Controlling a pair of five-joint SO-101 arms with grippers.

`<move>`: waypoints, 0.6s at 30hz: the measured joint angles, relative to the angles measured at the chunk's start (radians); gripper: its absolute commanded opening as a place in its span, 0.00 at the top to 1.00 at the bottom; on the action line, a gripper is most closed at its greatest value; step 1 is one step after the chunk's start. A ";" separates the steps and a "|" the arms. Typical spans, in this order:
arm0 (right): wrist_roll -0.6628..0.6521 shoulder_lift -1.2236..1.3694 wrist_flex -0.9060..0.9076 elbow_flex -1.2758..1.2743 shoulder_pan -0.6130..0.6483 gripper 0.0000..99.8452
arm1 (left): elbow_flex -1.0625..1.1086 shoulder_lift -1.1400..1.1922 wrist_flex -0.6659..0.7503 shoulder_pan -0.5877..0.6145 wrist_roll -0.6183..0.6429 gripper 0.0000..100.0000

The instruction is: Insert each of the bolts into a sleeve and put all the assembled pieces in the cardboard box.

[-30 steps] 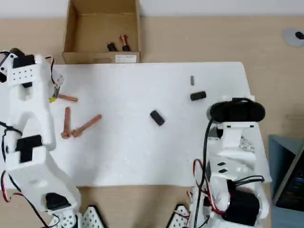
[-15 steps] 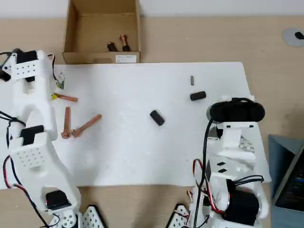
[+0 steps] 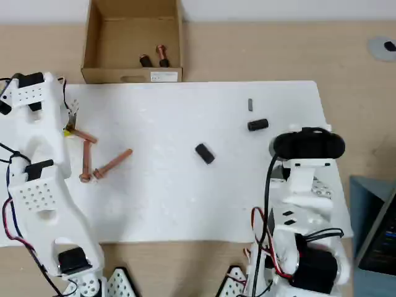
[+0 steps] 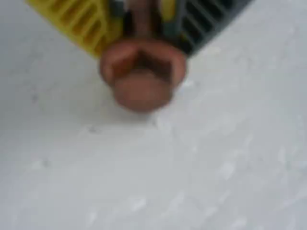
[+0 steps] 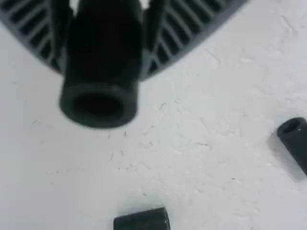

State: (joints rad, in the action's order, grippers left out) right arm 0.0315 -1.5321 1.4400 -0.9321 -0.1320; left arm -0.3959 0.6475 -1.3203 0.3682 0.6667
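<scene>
My left gripper [image 3: 68, 129] is at the white mat's left edge, shut on a copper bolt [image 3: 83, 136]. In the left wrist view the bolt's hex head [image 4: 142, 74] juts out from between the yellow and black fingers of the gripper [image 4: 142, 17], just above the mat. Two more bolts [image 3: 86, 159] [image 3: 114, 163] lie close by. My right gripper [image 5: 103, 28] is shut on a black sleeve [image 5: 99, 67], held over the mat. Loose sleeves [image 3: 205, 153] [image 3: 258, 125] lie mid-mat. The cardboard box [image 3: 93, 43] holds two assembled pieces [image 3: 162, 54].
A small grey pin [image 3: 250, 105] lies on the mat behind the right-hand sleeve. The right arm [image 3: 307, 145] stands over the mat's right edge. A dark device [image 3: 374, 229] sits at the far right of the wooden table.
The left arm has shifted slightly, and the held bolt has swung from lying level to slanting toward the front. The right arm has not moved.
</scene>
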 measured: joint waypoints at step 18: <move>0.000 0.000 0.000 0.014 0.000 0.99 | -0.253 -0.120 -0.235 -0.081 -0.003 1.00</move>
State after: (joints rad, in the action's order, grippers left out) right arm 0.0315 -1.5321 1.4400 -0.9183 -0.1320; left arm -0.6490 0.5278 -1.5551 0.2869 0.6636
